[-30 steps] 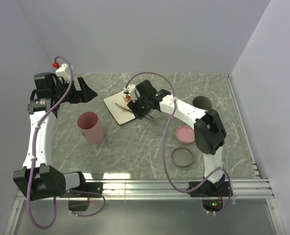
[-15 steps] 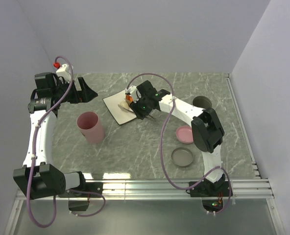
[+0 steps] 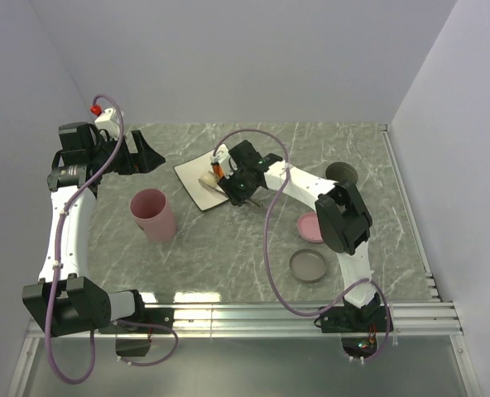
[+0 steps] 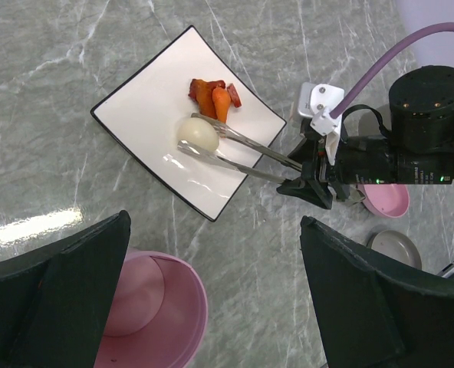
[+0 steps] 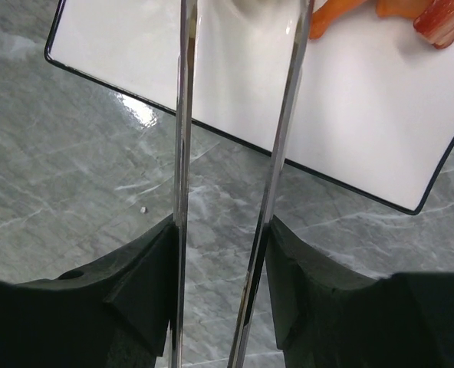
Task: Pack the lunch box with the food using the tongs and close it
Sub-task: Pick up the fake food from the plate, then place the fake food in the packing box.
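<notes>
Silver metal tongs lie in the grasp of the right gripper, whose jaws are closed on the two arms partway along, just off the right corner of the white square plate. The two thin arms reach in over the plate from there. Their tips sit on either side of the white ball near the plate's middle, one arm touching its far side and the other running along its near side. Whether the ball is pinched firmly or only bracketed cannot be told, and it looks to be resting on the plate. The orange-brown pieces lie in a small heap just beyond the ball, toward the plate's far corner, touching one another and apart from the tongs' lower arm. The left gripper hangs well to the left of the plate with its fingers spread wide and nothing between them. A tall pink container, probably the lunch box, stands upright on the near left of the plate, and no food shows in the part of its inside that is visible. A pink round lid, a grey round dish and a dark disc lie well to the right of the plate. By my reading the task is at its first pick. Every piece is on the plate, and the carrying, the dropping in and the closing are all left to do.
</notes>
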Robot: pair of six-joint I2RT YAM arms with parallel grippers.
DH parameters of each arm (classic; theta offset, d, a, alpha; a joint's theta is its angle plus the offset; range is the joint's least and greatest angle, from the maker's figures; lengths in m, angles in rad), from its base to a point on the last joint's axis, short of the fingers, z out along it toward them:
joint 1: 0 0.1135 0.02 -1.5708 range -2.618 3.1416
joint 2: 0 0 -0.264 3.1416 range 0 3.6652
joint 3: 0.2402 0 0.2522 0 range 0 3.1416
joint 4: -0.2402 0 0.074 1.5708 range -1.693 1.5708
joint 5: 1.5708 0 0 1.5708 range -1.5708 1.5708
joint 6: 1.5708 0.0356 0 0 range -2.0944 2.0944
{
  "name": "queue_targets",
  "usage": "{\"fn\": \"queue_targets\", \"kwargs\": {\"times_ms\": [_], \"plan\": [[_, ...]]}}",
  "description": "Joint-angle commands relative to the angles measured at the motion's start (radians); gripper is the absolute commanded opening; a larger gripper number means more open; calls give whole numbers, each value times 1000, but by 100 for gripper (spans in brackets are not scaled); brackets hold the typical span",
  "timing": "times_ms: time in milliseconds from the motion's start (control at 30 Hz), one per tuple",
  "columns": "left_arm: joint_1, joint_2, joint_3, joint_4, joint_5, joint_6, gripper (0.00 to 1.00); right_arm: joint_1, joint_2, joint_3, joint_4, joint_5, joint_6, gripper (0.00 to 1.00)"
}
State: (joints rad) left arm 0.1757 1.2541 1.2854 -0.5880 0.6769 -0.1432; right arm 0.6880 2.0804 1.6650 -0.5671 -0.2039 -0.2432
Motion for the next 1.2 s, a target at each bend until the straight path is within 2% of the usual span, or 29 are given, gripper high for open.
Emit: {"fn": "queue_targets", "kwargs": {"times_ms": [0,233,467,733,1000,1167], "plan": [[2,-10,22,30,24,8,98,-5,-3,53,6,-17,10,52],[2,-12,28,17,21,11,98,-5,-45,47,-8,-48,44,44],[13,-5,32,19,62,-18,99,-10,-155,25,-33,-71,81,38],[47,16,92,-12,58,-90,99,-10,-298,10,-106,-129,84,38],[122,42,114,-23,209,-107,99,25,-385,51,-203,-195,85,38],[153,31,98,-15,233,-110,99,113,-384,94,-246,-192,82,38]]}}
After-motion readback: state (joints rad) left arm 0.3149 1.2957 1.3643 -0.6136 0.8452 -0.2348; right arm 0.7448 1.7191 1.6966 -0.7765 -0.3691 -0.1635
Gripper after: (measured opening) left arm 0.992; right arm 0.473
